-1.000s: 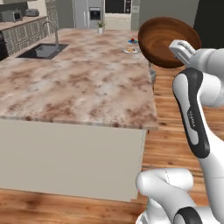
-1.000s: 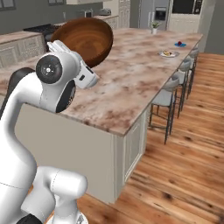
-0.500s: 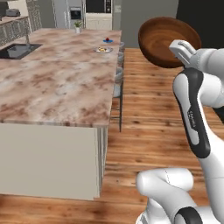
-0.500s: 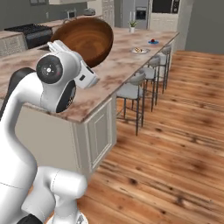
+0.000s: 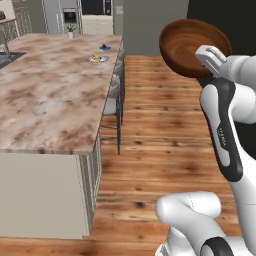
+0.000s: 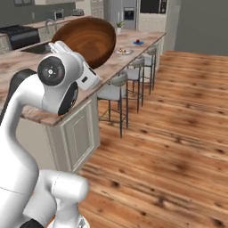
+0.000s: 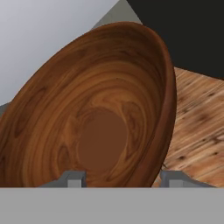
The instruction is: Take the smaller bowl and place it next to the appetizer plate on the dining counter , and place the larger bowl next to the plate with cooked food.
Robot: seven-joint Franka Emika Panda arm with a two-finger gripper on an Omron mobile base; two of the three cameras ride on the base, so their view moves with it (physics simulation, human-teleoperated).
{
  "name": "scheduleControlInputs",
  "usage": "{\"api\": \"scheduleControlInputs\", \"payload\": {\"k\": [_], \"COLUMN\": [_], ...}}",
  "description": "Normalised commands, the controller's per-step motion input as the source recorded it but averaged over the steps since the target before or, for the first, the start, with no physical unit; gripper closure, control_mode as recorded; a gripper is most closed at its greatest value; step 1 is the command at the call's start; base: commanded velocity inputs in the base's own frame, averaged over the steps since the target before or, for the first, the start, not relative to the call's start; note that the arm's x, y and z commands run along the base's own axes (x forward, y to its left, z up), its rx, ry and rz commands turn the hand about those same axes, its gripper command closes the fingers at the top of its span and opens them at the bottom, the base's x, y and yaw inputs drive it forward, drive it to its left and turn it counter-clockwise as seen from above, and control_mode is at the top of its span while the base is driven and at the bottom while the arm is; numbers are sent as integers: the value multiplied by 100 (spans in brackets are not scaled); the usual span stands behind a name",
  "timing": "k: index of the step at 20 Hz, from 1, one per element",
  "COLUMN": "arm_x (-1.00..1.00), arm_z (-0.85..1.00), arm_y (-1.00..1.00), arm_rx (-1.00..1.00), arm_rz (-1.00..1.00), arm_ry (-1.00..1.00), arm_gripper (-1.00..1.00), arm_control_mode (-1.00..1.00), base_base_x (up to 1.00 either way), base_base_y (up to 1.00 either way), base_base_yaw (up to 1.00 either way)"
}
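My gripper [image 7: 122, 179] is shut on the rim of the larger bowl [image 7: 96, 118], a deep brown wooden bowl with visible grain. It is held high and tilted on edge beside the dining counter [image 5: 45, 90]. The same bowl [image 5: 192, 45] hangs over the wooden floor in the left base view, and it [image 6: 89, 40] sits just above my arm in the right base view. Far along the counter lie the small blue appetizer plate [image 5: 104, 47] [image 6: 138, 42] and, nearer, the plate with cooked food [image 5: 98, 58] [image 6: 124, 51]. The smaller bowl is out of view.
Grey stools [image 5: 112, 100] [image 6: 113, 91] line the counter's side facing the wooden floor [image 6: 178, 133]. A sink [image 5: 4, 57] is set into the counter at the left. A small potted plant [image 5: 71, 31] stands at the counter's far end, with a grey refrigerator behind it.
The whole scene has shifted as the base drove and turned along the counter's corner; the stool side now shows. The bowl stays in my gripper at the same height.
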Motion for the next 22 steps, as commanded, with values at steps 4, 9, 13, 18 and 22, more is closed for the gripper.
{"api": "scheduleControlInputs", "payload": {"k": [4,9,13,18,22], "arm_x": [0,0,0,0,0], "arm_z": [0,0,0,0,0], "arm_y": [0,0,0,0,0], "arm_rx": [0,0,0,0,0], "arm_rz": [0,0,0,0,0], "arm_ry": [0,0,0,0,0], "arm_gripper": [100,100,100,100,100], "arm_control_mode": [100,100,100,100,100], "base_base_x": [99,100,100,100,100], "base_base_y": [-27,-29,-41,-53,-60], "base_base_yaw": [-4,-4,-3,-1,0]}}
